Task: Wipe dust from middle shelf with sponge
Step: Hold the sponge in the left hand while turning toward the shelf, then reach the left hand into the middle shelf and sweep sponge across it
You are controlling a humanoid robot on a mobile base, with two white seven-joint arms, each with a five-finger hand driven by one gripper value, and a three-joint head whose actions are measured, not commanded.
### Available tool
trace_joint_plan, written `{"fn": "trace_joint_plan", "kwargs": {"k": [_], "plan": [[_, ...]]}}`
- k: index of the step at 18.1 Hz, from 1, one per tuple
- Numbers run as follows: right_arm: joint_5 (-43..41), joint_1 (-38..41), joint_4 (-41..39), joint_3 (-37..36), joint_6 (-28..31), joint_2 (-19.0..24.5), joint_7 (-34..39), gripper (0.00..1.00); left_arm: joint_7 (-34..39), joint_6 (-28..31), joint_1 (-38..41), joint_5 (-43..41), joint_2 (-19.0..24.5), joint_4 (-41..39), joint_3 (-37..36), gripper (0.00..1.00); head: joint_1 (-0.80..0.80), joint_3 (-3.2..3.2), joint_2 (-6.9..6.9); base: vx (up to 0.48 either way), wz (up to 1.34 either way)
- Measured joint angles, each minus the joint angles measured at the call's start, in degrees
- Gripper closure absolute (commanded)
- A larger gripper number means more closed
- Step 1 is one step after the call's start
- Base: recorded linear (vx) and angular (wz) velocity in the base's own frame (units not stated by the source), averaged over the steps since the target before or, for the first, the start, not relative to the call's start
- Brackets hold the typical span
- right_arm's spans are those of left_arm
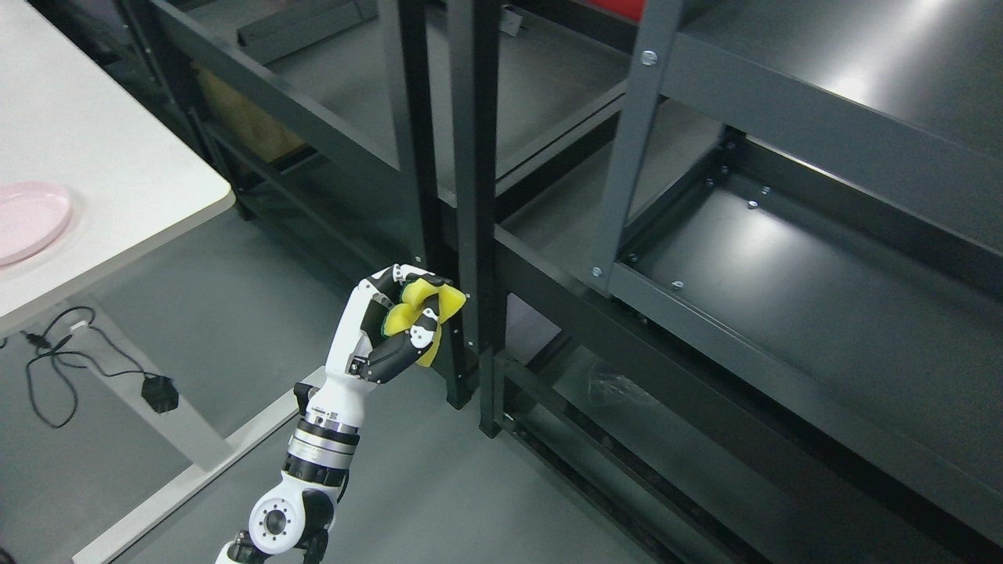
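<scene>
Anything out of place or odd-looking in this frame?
Mildly. The left hand squeezes the yellow sponge so it bunches between the fingers, and holds it beside a shelf post, not over a shelf board. A black cable hangs under the white table.

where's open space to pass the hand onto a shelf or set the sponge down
The shelf right of the grey post is bare. The table is bare beyond the pink plate. It is tight by the black posts, where the left hand holds the sponge.
</scene>
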Motion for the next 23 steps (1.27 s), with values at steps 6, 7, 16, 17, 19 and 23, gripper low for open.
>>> {"fn": "trace_joint_plan", "kwargs": {"k": [6,7,16,17,19,23], "plan": [[0.0,0.0,0.0,0.0,0.0,0.0,0.0,0.0,-0.5,0.0,-0.1,0.0,0.0,-0.1,-2.1,0.99,0.0,0.0,0.0,-0.045,-0.53],[0.0,0.0,0.0,0.0,0.0,0.0,0.0,0.0,-0.6,0.1,-0.1,0.0,0.0,-0.1,-2.4,0.99,0.0,0.0,0.0,-0.019,-0.47],[0.0,0.0,0.0,0.0,0.0,0.0,0.0,0.0,-9.1,-0.8,-1.4,-2.3,0.0,-1.6,-8.4,1.0,0.0,0.0,-0.01,0.006,-0.44],[0.0,0.0,0.0,0.0,0.0,0.0,0.0,0.0,-10.2,-1.4,-2.1,-3.7,0.0,-1.9,-9.5,1.0,0.0,0.0,-0.01,0.02,-0.47],[0.0,0.0,0.0,0.0,0.0,0.0,0.0,0.0,-11.4,-1.8,-4.3,-6.6,0.0,-2.3,-12.0,1.0,0.0,0.0,-0.02,0.026,-0.44],[0.0,0.0,0.0,0.0,0.0,0.0,0.0,0.0,-12.4,-2.8,-11.4,-15.0,0.0,-3.0,-17.6,1.0,0.0,0.0,-0.03,0.028,-0.37]]}}
